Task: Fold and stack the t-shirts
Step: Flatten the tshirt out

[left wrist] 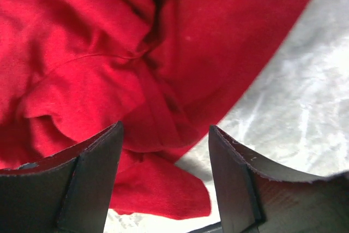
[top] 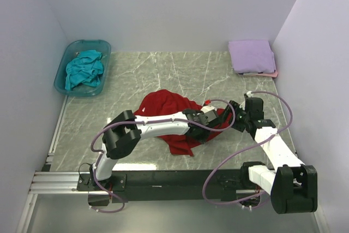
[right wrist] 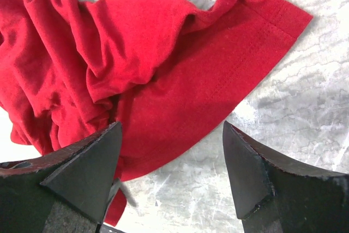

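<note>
Red knit cloth, the deep red t-shirt lies crumpled mid-tabletop, between the two arms. Over a bunched fold, the left end effector hovers with jaws apart and nothing between them. The right end effector hangs beside the flat stitched hem, also apart and empty. The fabric looks light, limp and unbreakable. It would probably sag and drag rather than keep its shape, so a pinch at a hem or sleeve edge, where the cloth lies flat, seems better than one in the wrinkled centre. The lavender t-shirt rests folded on the pale pink t-shirt far right. The teal t-shirt sits in the tub.
</note>
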